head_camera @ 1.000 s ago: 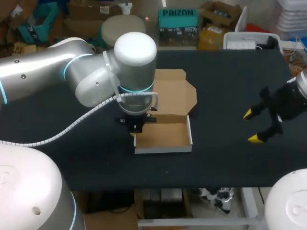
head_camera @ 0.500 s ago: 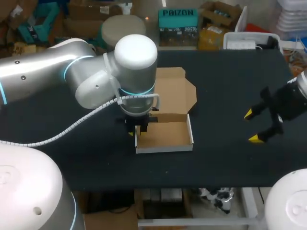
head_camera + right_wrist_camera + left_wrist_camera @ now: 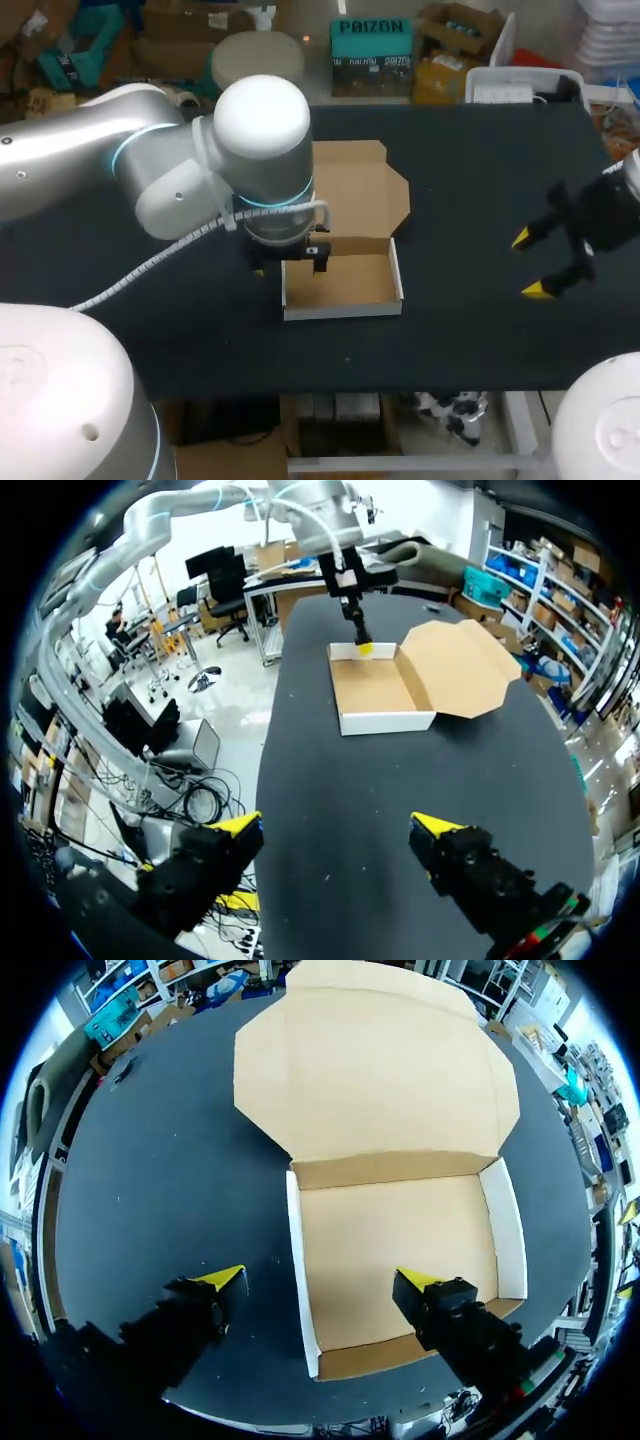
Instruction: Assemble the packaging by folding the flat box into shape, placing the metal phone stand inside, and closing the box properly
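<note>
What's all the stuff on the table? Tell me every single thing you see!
table: one, black, under everything.
box: one, brown inside and white outside, middle of the table, folded into a tray with nothing in it.
lid: one, brown, lying open and flat behind the tray, joined to it.
left arm: one, silver-white, coming in from the left, above the box's left end.
left gripper: one, black with yellow tips, open, one finger over the tray, the other outside its wall.
right gripper: one, black with yellow tips, open, above the table's right side, apart from the box.
</note>
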`<control>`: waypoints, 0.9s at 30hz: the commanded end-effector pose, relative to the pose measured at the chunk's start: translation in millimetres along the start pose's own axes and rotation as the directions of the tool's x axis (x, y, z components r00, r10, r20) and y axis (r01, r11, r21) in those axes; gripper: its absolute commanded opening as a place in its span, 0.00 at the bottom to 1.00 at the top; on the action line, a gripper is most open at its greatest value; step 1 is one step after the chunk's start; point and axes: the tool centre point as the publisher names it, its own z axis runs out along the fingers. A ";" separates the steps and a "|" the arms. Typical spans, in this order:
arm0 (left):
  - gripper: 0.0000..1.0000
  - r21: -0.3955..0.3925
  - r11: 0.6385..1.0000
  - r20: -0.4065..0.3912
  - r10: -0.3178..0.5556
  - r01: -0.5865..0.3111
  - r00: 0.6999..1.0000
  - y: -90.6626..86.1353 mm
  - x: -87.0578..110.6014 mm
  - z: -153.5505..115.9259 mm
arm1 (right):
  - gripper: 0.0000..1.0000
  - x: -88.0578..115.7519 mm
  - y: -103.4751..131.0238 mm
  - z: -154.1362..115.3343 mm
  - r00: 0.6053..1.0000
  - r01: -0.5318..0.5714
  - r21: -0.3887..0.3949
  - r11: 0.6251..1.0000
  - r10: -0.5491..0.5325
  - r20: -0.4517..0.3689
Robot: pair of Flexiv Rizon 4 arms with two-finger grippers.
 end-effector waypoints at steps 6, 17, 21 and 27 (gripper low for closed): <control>1.00 0.164 0.968 -0.098 0.209 -0.191 0.973 19.6 -21.3 -43.8 | 1.00 4.9 -2.1 -13.8 1.000 -0.002 -0.016 1.000 0.002 0.007; 1.00 0.223 0.898 -0.134 0.414 -0.379 0.901 41.1 -38.5 -64.9 | 1.00 7.4 -0.7 -18.7 1.000 -0.003 -0.021 1.000 0.003 0.007; 1.00 0.239 0.888 -0.172 0.437 -0.393 0.883 49.2 -46.2 -75.9 | 1.00 10.1 -0.6 -22.4 1.000 -0.009 -0.024 1.000 0.009 0.006; 1.00 0.221 0.898 -0.163 0.419 -0.381 0.893 59.4 -49.7 -94.0 | 1.00 12.6 -0.5 -28.1 0.998 -0.059 -0.012 0.998 0.059 0.010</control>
